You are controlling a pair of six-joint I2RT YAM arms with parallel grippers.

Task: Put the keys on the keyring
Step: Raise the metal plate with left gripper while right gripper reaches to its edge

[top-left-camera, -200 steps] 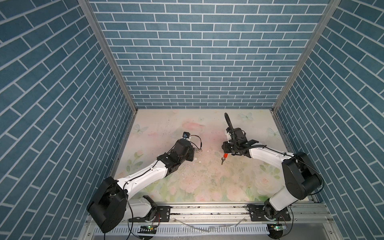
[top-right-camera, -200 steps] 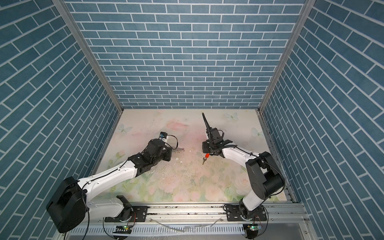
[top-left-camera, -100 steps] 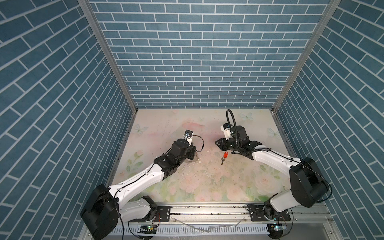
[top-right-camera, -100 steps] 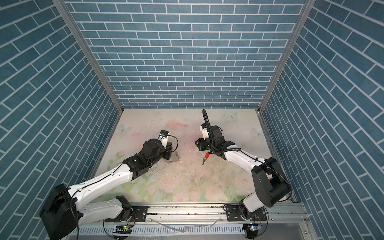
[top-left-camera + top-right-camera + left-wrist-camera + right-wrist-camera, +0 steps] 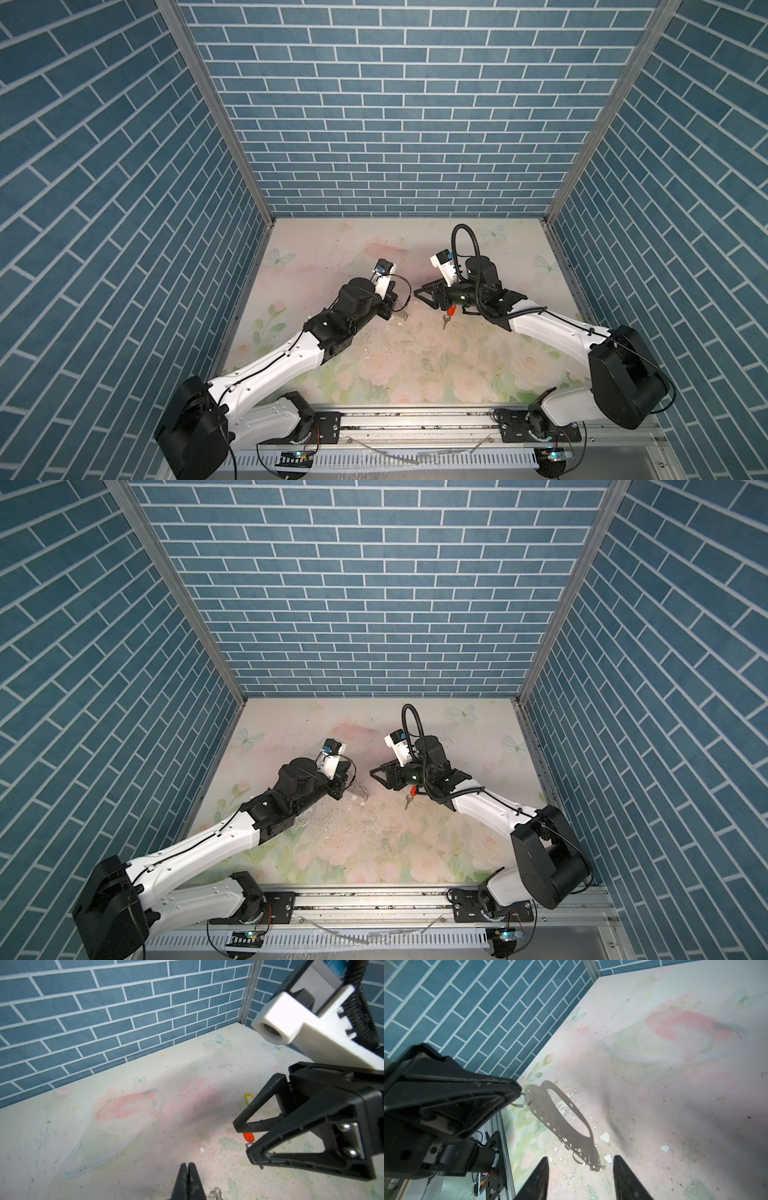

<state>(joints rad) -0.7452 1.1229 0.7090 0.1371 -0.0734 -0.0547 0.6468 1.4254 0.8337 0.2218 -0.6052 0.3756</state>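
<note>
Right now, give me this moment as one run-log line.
left gripper: shut on dark flat oval keyring | right gripper: open, empty | red-tagged silver metal key: on table by right gripper | yellow plastic tag: on table

Blue brick-pattern walls with white joints close three sides, met at aluminium corner posts. The tabletop bears a pale print of roses and butterflies, scuffed and flecked; ahead of the left fingers lies a printed glass bowl. Light is soft and even
</note>
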